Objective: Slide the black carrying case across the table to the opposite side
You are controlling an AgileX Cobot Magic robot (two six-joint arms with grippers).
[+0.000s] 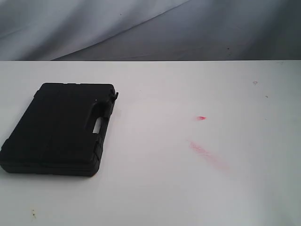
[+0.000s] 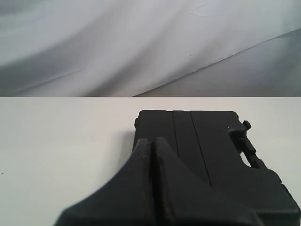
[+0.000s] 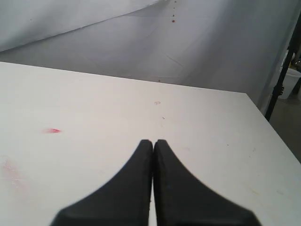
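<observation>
The flat black case (image 1: 59, 127) lies on the left part of the white table (image 1: 188, 188), its handle slot (image 1: 98, 125) facing right. No arm shows in the exterior view. In the left wrist view the case (image 2: 207, 150) fills the near ground, and my left gripper (image 2: 153, 141) is shut with nothing in it, its tips seen against the far left part of the case's top. The wrist view does not show whether they touch it. My right gripper (image 3: 153, 142) is shut and holds nothing, above bare white table (image 3: 94, 103), with the case out of its view.
Red smudges (image 1: 207, 153) and a small red mark (image 1: 201, 117) stain the table right of centre. A grey cloth backdrop (image 1: 150, 28) hangs behind the far edge. The table's right edge (image 3: 273, 136) and a dark stand (image 3: 282, 75) show in the right wrist view.
</observation>
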